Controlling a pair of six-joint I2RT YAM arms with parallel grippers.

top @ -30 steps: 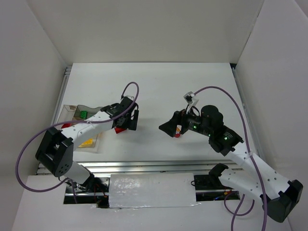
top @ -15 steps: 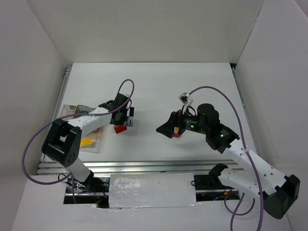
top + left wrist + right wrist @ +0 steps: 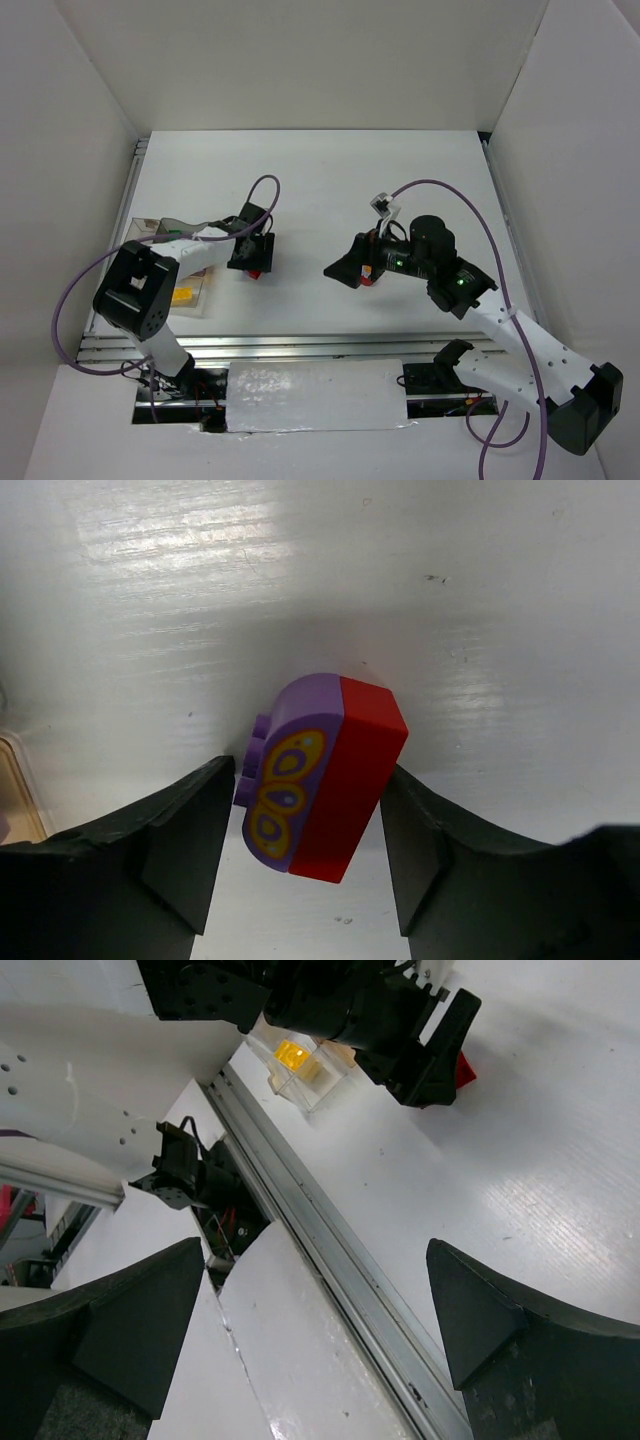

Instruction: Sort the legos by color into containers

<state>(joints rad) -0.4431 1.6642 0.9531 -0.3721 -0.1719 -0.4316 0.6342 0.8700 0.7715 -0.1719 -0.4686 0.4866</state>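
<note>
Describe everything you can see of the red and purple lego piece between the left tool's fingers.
The lego piece is two glossy plastic halves joined side by side: a rounded purple half with a yellow and orange butterfly-like print and a stud showing at its edge, and a plain red half. It sits tilted over the white table, between the black fingers of the left tool, which are closing on it.

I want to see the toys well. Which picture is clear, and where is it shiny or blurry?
Left wrist view: the purple-and-red lego is sharp, with shiny glare on the table. Right wrist view: the right hand's fingers are dark and blurry, while the yellow lego glows. Top view: even light, everything tiny.
</note>
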